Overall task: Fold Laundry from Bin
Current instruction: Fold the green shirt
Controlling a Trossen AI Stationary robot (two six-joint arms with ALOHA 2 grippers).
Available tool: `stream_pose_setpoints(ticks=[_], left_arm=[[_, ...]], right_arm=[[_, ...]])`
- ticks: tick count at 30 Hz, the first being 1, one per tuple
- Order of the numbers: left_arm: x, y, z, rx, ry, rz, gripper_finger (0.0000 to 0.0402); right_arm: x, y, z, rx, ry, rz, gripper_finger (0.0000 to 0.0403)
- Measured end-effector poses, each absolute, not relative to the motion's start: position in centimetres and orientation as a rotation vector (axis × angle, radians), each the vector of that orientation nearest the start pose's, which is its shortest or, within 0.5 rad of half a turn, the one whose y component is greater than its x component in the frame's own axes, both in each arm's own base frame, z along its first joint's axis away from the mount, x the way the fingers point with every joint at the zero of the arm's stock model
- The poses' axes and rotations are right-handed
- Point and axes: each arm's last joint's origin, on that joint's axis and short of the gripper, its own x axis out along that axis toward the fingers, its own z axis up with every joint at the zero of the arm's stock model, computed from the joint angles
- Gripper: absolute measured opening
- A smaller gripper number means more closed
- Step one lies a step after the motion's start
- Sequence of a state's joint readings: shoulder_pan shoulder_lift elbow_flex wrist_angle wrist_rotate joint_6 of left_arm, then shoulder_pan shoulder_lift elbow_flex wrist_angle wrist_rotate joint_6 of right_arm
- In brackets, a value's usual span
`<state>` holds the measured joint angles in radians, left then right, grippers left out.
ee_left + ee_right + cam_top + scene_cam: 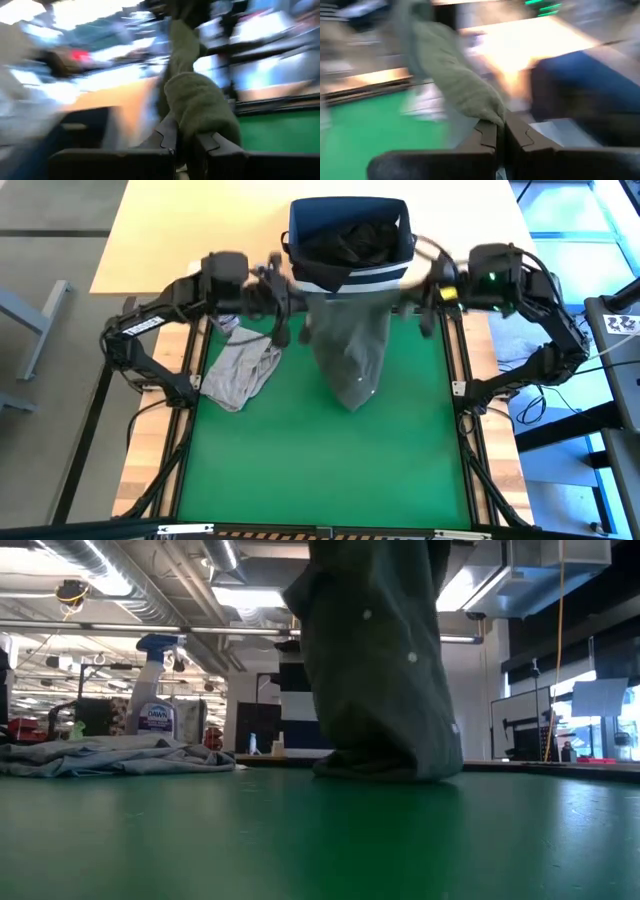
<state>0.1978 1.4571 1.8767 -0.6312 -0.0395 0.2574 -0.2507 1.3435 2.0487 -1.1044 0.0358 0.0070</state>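
While both arms hold the dark olive green cloth garment (pixel 348 350) up just before the navy striped fabric bin (pixel 350 242), left gripper (pixel 186 145) and right gripper (pixel 501 134) pinch its top corners – long axis hanging down, hem touching the green mat (pixel 320 470); a crumpled light grey garment (pixel 240 372) lies left

Bright overhead light; both wrist views smeared by motion blur.

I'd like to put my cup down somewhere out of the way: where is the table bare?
The green mat is bare along its near half and right side. The far end is crowded: grey garment at left, olive garment hanging mid-mat from both grippers, bin behind.
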Motion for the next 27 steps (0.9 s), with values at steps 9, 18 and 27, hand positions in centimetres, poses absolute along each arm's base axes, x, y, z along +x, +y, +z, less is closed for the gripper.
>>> stream_pose_setpoints(ticks=[9,18,27], left_arm=[[27.3,-3.4,51.6,-0.204,0.124,-0.379,0.0011],[25.4,-6.3,56.5,-0.195,-0.300,-0.402,0.0011],[24.6,-1.0,53.4,0.001,0.070,0.222,0.0011]], right_arm=[[16.8,3.3,54.6,0.406,0.352,0.482,0.0004],[16.5,7.8,58.1,0.351,-0.004,0.738,0.0006],[18.0,4.1,53.2,0.223,0.369,0.122,0.0010]])
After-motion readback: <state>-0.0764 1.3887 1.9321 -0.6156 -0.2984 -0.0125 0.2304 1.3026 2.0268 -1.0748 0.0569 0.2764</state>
